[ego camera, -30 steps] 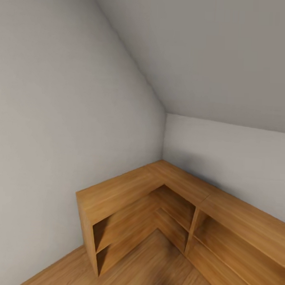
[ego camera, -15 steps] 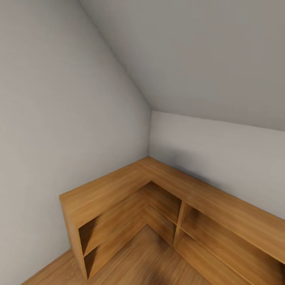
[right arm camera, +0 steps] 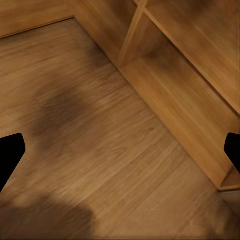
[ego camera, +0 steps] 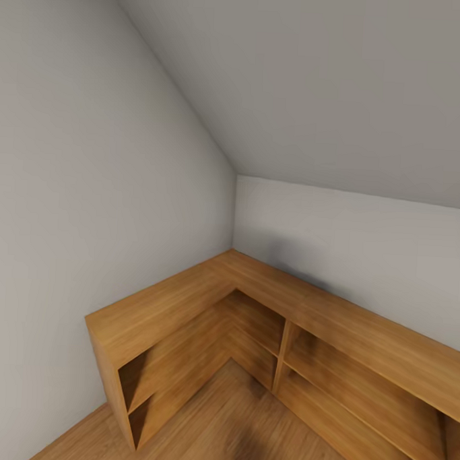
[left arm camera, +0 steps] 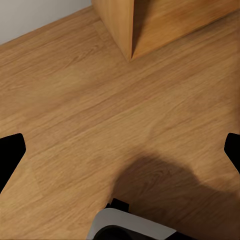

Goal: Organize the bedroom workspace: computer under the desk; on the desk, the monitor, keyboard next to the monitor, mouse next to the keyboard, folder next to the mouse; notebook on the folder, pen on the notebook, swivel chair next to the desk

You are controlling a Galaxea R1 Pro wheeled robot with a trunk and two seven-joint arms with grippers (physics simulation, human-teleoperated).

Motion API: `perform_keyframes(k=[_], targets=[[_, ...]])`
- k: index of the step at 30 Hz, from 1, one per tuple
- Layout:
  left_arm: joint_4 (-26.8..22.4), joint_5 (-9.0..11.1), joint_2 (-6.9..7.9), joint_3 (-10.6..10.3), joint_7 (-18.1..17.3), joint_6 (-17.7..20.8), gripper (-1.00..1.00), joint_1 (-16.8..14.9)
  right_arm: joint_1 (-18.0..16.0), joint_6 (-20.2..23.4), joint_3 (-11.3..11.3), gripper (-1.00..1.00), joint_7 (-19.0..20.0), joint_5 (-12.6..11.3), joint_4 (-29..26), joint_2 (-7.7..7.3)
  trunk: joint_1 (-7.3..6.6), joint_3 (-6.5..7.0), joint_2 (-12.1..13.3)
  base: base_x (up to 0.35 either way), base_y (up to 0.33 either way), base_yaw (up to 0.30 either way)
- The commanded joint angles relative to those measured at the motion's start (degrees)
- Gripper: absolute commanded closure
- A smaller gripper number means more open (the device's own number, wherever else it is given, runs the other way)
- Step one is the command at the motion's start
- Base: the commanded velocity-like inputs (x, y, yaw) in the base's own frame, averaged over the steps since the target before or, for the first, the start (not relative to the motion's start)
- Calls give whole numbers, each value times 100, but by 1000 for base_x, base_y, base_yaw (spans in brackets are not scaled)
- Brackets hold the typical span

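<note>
Head view: camera is facing a bedroom corner, grey walls (ego camera: 69, 201) meeting a sloped ceiling (ego camera: 332, 87). Low L-shaped wood shelves (ego camera: 205, 310) are hugging both walls, open compartments facing the plank floor (ego camera: 213, 431).

Left wrist view: left hand (left arm camera: 120, 155) is hanging over the floor, black fingertips (left arm camera: 9, 152) spread wide, grasping nothing; a shelf end (left arm camera: 120, 25) is standing ahead.

Right wrist view: right hand (right arm camera: 120, 155) is likewise released, fingertips (right arm camera: 9, 152) apart over floor beside the shelves' compartments (right arm camera: 185, 65).
</note>
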Motion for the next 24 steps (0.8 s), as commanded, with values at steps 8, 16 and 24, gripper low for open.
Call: perform_keyframes(k=[8,16,24], targets=[[-13,18,6,-51,50,-10,-100,-1,-2,-3,40,-100,-21,-57,-2,2,2,-52,-4,0,0,-4],[-11,18,6,-50,50,-10,-100,-1,-2,-3,39,-100,-16,-58,-2,0,2,-124,-4,0,0,0],[-10,18,6,-48,50,-10,-100,-1,-2,-3,39,-100,-15,-52,-2,-6,2,-190,-4,1,0,-98]])
